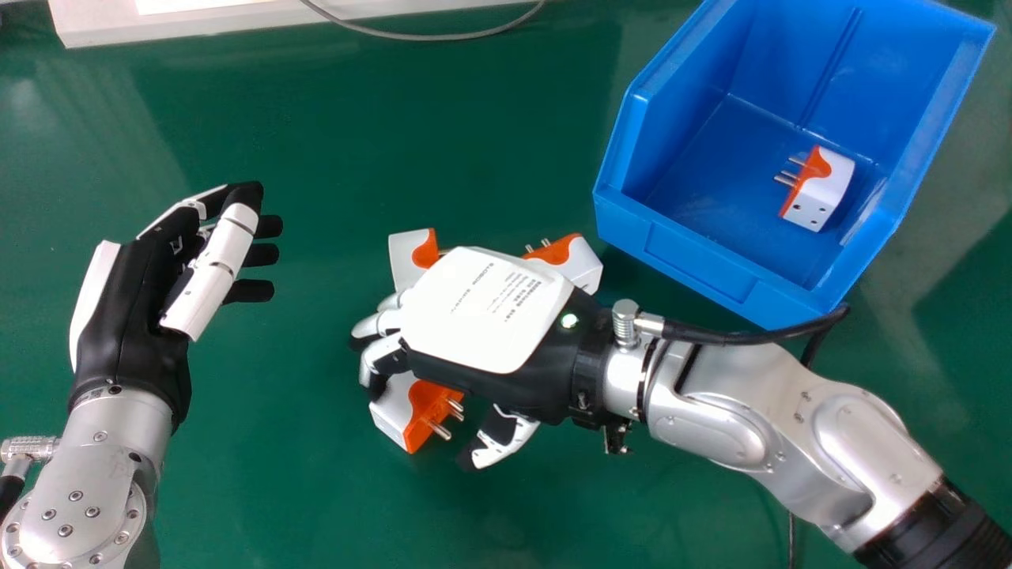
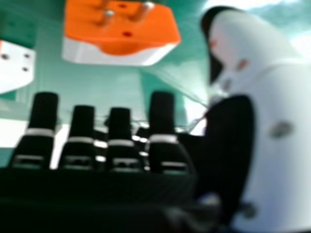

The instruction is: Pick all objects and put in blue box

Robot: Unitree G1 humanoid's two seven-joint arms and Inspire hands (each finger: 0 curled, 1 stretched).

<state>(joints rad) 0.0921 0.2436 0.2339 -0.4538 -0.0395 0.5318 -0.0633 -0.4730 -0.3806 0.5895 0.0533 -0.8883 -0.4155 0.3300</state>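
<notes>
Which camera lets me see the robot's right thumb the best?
The right hand view. There the thumb looks big and close, and you see it from its inner side. The head view, from above, shows a smaller bit of it poking out from under the right hand, near an orange and white plug.

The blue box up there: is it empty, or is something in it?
Not empty: one white and orange plug lies inside the blue box, on its floor.

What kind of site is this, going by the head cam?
Probably a robotics lab or test bench rather than a home: a green work surface, an open blue parts bin and plug adapters, one in the bin, set out for picking.
</notes>
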